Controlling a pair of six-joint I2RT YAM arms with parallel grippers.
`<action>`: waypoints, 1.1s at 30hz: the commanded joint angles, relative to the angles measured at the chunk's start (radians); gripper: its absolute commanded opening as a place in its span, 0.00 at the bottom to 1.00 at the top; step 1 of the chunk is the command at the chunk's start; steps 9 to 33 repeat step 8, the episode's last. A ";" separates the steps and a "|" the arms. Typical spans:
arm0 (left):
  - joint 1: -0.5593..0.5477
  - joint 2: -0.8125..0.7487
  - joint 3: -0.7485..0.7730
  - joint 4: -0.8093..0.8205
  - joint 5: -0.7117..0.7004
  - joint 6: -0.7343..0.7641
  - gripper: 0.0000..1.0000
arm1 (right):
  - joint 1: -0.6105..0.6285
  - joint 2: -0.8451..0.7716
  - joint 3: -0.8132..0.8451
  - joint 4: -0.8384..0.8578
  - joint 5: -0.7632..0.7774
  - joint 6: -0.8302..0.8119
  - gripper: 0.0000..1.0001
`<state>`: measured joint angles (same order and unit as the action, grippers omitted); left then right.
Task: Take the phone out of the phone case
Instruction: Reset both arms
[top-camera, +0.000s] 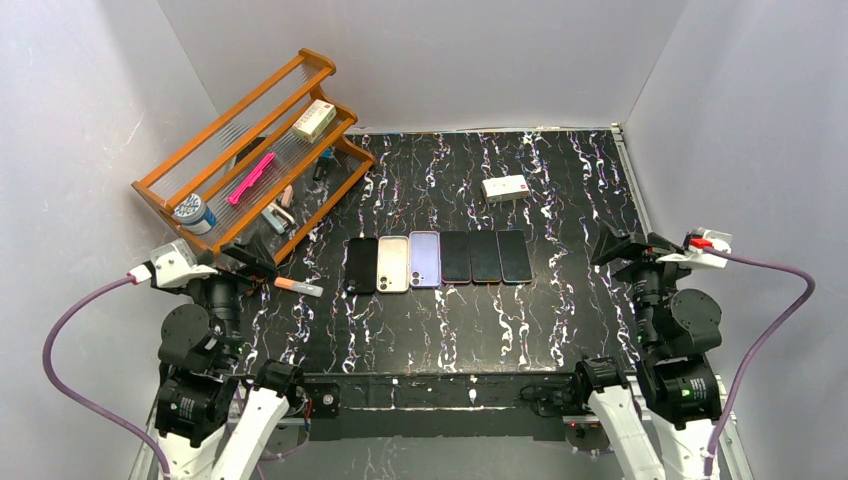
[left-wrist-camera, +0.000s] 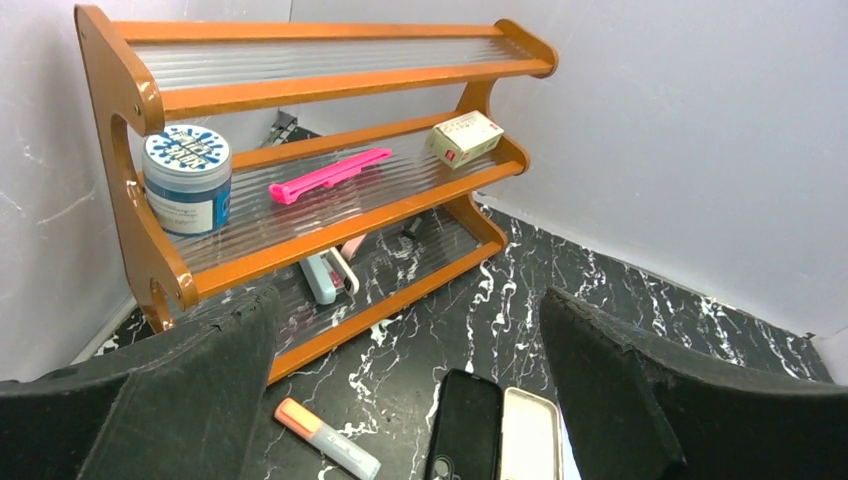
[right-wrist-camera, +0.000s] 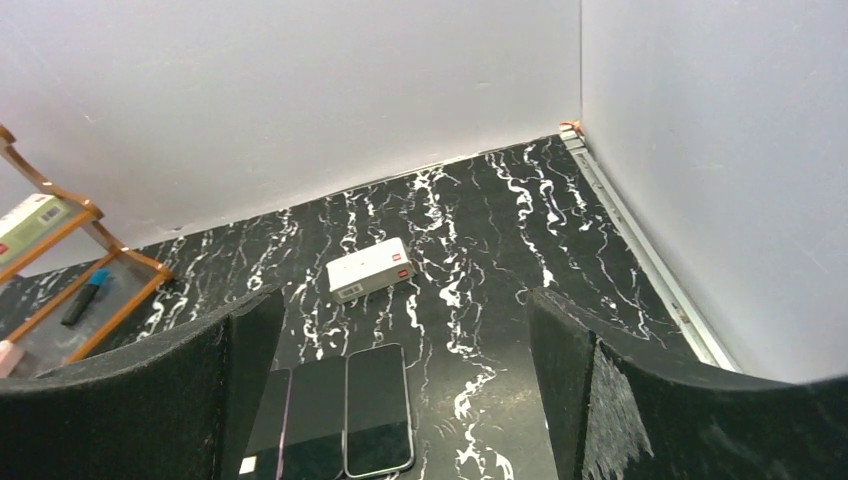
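Over at the far left, a wooden rack (left-wrist-camera: 115, 70) holds a blue-lidded jar (top-camera: 193, 212), a pink tool (top-camera: 251, 178) and a small box (top-camera: 314, 119). The left gripper (top-camera: 250, 258) hangs by the rack's front, jaws wide apart and empty, with an orange-capped marker (top-camera: 299, 288) beside it. Mid-table, the row of phones (top-camera: 450, 258) lies side by side; I cannot tell which are cased. A white box (top-camera: 505, 188) lies beyond. The right gripper (top-camera: 620, 245) hovers to the row's right, jaws spread on nothing.
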<state>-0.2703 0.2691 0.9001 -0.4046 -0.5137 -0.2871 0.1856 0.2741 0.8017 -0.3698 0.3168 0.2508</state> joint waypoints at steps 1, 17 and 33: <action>-0.004 -0.009 -0.036 0.035 -0.039 -0.009 0.98 | 0.001 -0.014 -0.014 0.053 0.062 -0.055 0.99; -0.004 0.006 -0.061 0.057 -0.050 -0.009 0.98 | 0.001 -0.047 -0.054 0.072 0.071 -0.064 0.99; -0.004 0.006 -0.061 0.057 -0.050 -0.009 0.98 | 0.001 -0.047 -0.054 0.072 0.071 -0.064 0.99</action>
